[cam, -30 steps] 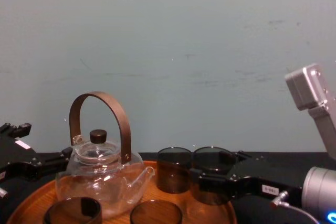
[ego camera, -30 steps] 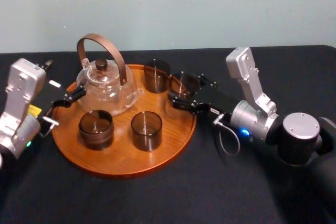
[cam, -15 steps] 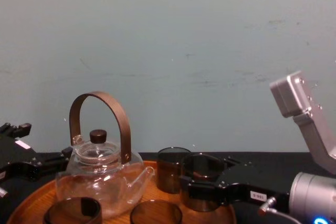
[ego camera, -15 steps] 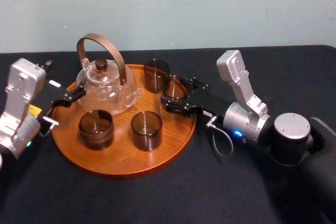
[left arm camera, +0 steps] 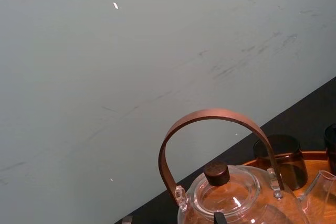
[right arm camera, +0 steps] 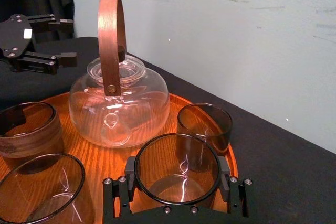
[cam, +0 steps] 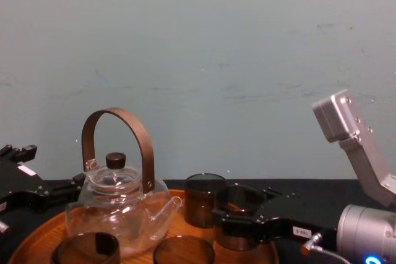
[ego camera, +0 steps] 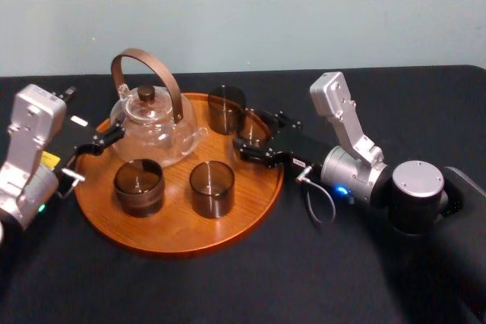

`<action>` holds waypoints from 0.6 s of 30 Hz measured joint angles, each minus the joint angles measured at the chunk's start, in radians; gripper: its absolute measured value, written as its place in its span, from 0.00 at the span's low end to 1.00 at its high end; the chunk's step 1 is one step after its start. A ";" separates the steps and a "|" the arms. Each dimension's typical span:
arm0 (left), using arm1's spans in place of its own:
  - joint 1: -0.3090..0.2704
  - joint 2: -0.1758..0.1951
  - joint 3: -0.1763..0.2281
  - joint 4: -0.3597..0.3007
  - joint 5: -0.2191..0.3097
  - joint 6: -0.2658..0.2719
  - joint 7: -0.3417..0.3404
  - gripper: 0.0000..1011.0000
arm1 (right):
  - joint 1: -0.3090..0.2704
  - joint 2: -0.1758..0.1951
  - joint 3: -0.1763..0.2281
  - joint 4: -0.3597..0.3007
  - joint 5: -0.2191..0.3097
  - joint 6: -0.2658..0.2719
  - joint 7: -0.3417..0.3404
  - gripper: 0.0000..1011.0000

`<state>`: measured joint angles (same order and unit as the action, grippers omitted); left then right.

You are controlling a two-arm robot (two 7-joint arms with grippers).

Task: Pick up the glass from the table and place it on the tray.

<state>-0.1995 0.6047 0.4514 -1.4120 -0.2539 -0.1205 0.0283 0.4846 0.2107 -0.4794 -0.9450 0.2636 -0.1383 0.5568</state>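
Right end effector (ego camera: 250,136) pinches the glass (right arm camera: 177,179) between its fingers over the tray's (ego camera: 175,237) right side, a second glass (ego camera: 227,111) just beyond it; left end effector (right arm camera: 65,39), spread, sits off the tray's left rim near the teapot (ego camera: 152,121).

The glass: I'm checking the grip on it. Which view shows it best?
The right wrist view: the glass shows whole, clamped by the right gripper over the tray. The head view shows it half hidden by that gripper; the chest view shows its side. The left gripper is open beside the teapot.
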 joint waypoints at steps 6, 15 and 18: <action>0.000 0.000 0.000 0.000 0.000 0.000 0.000 0.99 | 0.010 -0.006 0.000 0.020 -0.004 -0.004 0.004 0.89; 0.000 0.000 0.000 0.000 0.000 0.000 0.000 0.99 | 0.025 -0.016 -0.006 0.054 -0.013 -0.018 0.013 0.90; 0.000 0.000 0.000 0.000 0.000 0.000 0.000 0.99 | 0.025 -0.016 -0.005 0.053 -0.012 -0.018 0.013 0.90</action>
<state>-0.1996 0.6047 0.4514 -1.4120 -0.2539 -0.1205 0.0283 0.5097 0.1948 -0.4849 -0.8920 0.2513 -0.1560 0.5700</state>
